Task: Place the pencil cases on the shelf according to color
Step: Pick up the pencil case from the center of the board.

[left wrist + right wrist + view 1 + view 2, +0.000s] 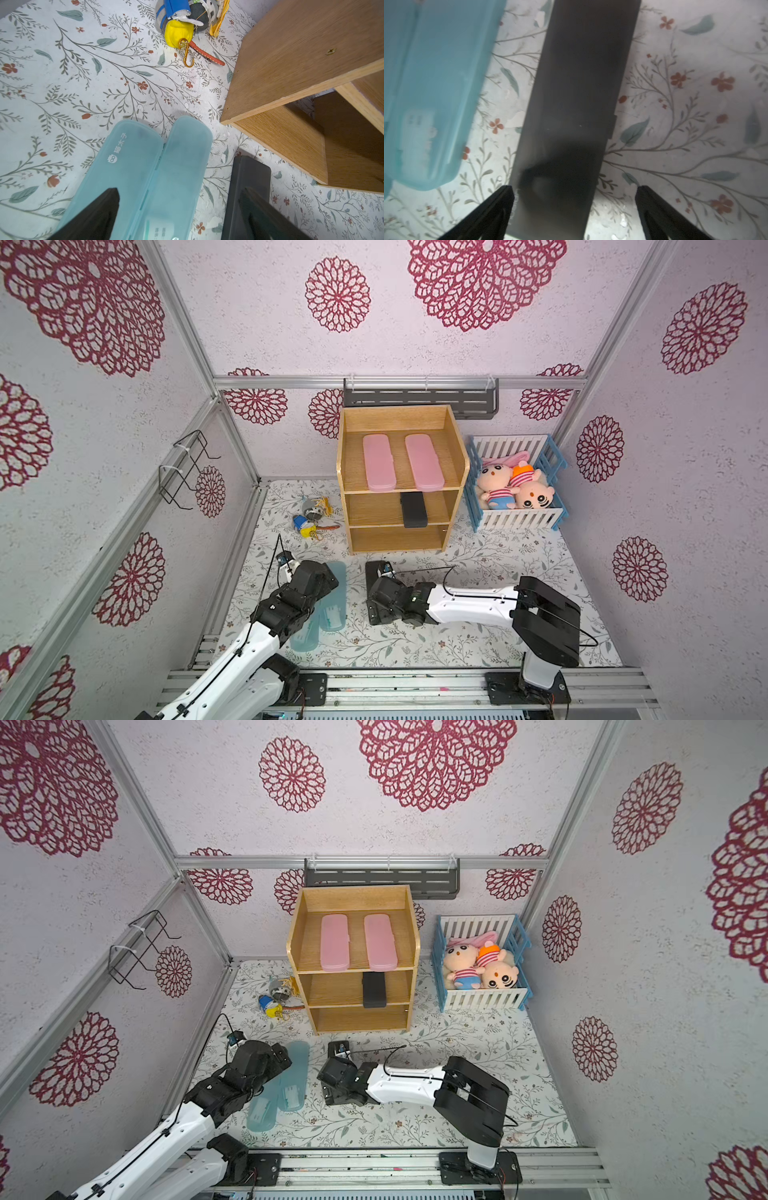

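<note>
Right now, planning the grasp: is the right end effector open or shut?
Open: the right end effector has fingers apart, flanking the long matte black pencil case.

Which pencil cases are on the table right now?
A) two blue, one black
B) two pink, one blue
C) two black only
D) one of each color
A: one blue case, a second blue case and a black case lie on the table; the pink ones sit on the shelf.

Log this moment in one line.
shelf top: pink cases | middle: black case | table: loose black case, blue cases | right pincer: open astride it | left pincer: open
</note>
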`<act>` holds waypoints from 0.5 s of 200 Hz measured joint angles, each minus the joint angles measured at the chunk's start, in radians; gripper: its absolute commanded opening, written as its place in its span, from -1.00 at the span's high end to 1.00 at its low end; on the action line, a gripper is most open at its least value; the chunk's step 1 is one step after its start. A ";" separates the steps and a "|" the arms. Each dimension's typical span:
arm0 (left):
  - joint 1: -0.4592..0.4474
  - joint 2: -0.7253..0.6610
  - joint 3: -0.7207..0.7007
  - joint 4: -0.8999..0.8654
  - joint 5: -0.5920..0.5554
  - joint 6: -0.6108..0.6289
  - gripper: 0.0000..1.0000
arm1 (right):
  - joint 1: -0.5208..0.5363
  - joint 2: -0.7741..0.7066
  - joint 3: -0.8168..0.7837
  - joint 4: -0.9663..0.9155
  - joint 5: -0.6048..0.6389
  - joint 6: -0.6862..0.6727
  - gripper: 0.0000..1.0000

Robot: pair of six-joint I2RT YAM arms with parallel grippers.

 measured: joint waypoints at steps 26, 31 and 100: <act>0.000 0.000 0.000 0.001 0.021 -0.002 -0.94 | 0.000 -0.018 -0.019 -0.029 0.040 -0.001 -0.98; 0.000 0.000 0.000 0.002 0.023 -0.002 -0.94 | 0.000 -0.025 -0.026 -0.034 0.047 -0.002 -0.98; 0.000 0.001 0.000 0.005 0.037 -0.008 -0.94 | 0.010 -0.086 -0.041 0.012 -0.019 -0.025 -0.98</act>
